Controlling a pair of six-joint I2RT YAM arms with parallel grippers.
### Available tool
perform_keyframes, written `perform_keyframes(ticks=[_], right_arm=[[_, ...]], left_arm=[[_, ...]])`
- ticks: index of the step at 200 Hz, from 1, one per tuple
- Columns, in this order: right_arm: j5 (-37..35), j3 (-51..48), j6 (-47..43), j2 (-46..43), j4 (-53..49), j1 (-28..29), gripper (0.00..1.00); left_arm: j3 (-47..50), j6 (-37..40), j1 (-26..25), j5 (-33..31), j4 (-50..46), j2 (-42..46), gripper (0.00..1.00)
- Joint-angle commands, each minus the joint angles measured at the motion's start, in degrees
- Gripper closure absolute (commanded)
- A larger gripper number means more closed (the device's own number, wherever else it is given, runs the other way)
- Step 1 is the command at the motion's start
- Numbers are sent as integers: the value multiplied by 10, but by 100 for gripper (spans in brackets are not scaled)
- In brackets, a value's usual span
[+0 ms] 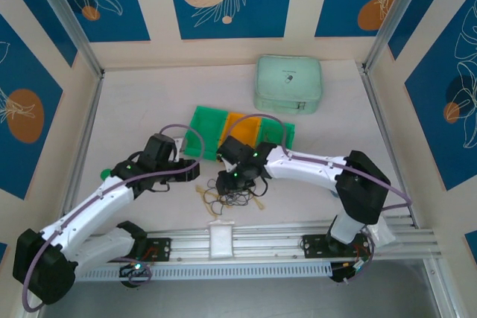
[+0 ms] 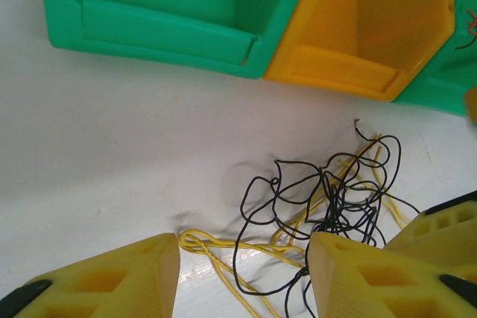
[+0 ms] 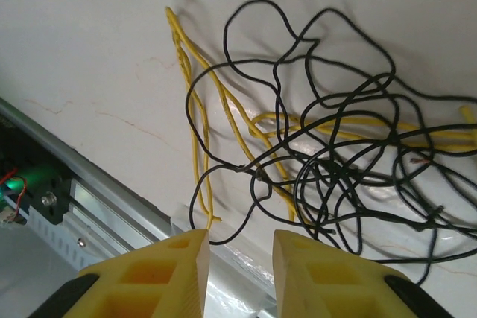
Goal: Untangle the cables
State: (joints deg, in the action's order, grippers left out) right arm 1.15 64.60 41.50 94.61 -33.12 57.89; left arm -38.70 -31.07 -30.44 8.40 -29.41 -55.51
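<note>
On the pale table (image 1: 149, 109) the job looks to be in its early, loosening stage: the cables (image 1: 232, 200) lie in one knotted heap low in the centre of the top view, just above the rail, and nothing there has been drawn free. The largest container, a mint zip case (image 1: 288, 83) at upper centre, is closed, so its contents cannot be told. Below it stands a row of open bins. In the left wrist view the green bin (image 2: 171, 35) at upper left is bare inside, and so, as far as can be seen, is the orange bin (image 2: 350, 65) beside it. The second green bin (image 2: 440, 87) at the right edge holds a scrap of red-orange wire (image 2: 471, 26). The left gripper (image 2: 244, 258) sits at the tangle's left side with its jaws released and well apart; yellow and black strands lie loose on the table between them, unclamped. The right gripper (image 3: 240, 242) is over the near edge of the heap, jaws parted more narrowly and grasping nothing. A yellow end and a black loop lie just beside its left finger. The black cable (image 3: 328, 169) is densest at centre right of the right wrist view, while the yellow cables (image 3: 197, 109) run out toward the upper left. The next move probably calls for each gripper to pinch a single strand at the fringe and draw apart slowly, since a bite on several strands would tighten the knot.
</note>
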Motion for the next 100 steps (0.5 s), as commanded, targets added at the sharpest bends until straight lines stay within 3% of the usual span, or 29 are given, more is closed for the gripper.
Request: perform_keyframes(ticks=[1,100], right_arm=[[-10,17,41,17,-22,11,69],[-46,60,64,86,-20,26,69]], left_arm=[[8,1,10,-6,-8,14,51],[9,22,37,12,-27,55,50]])
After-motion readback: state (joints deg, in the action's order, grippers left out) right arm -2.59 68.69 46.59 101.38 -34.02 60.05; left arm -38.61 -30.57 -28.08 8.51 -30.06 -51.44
